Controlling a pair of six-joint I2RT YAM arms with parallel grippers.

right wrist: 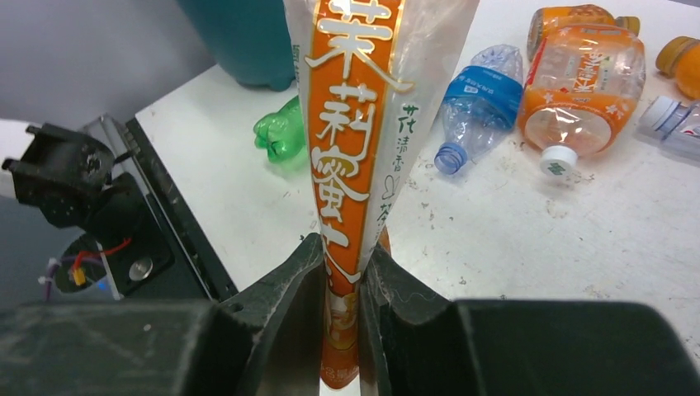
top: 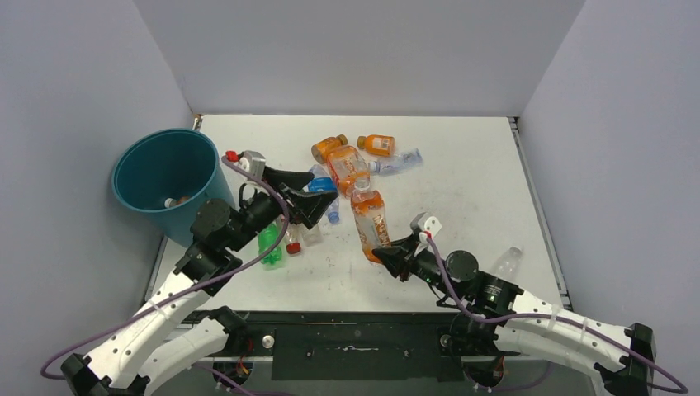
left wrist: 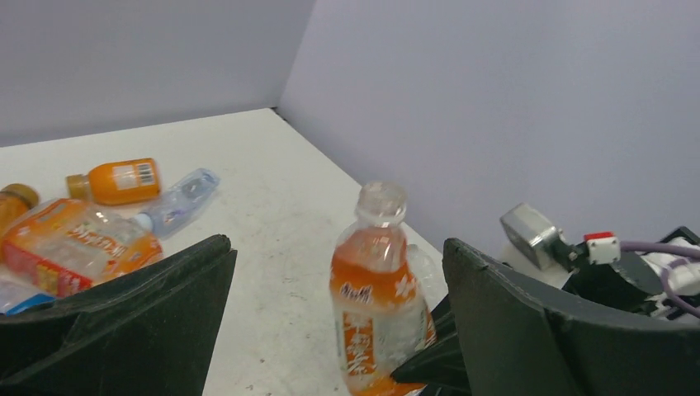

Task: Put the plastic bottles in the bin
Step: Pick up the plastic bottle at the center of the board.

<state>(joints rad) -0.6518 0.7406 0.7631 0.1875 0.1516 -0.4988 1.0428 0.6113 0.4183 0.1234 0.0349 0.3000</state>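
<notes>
Orange-label bottle point(right wrist: 355, 124) sits nearest, base end pinched in the right gripper point(right wrist: 340, 322), jaws clamped hard enough that the wall caves flat between them. So it looks like thin, soft, near-empty plastic: light, crushable, with a slick film label. Grip at the very base leaves the long body and cap sticking out, so it will likely swing or slip; a hold nearer the middle, across the label, looks steadier. It is clear of the table point(top: 479, 190). Clear bottle point(top: 505, 264) lies well to the right, alone. Green bottle point(right wrist: 281, 130) lies on its side to the left, small and crumpled-looking, easy to pinch across the body. Left gripper point(top: 326, 198) hangs beyond it with jaws wide apart, holding nothing. Past that, the pile: blue-label bottle point(right wrist: 483, 95) beside a fat orange bottle point(right wrist: 586, 78), both lying down, caps toward the near edge; round bodies probably roll, so take them across the width. Small orange bottle point(left wrist: 115, 181) lies farther back. Bin point(top: 124, 165) stands at the far left, mouth open upward, something small inside.
</notes>
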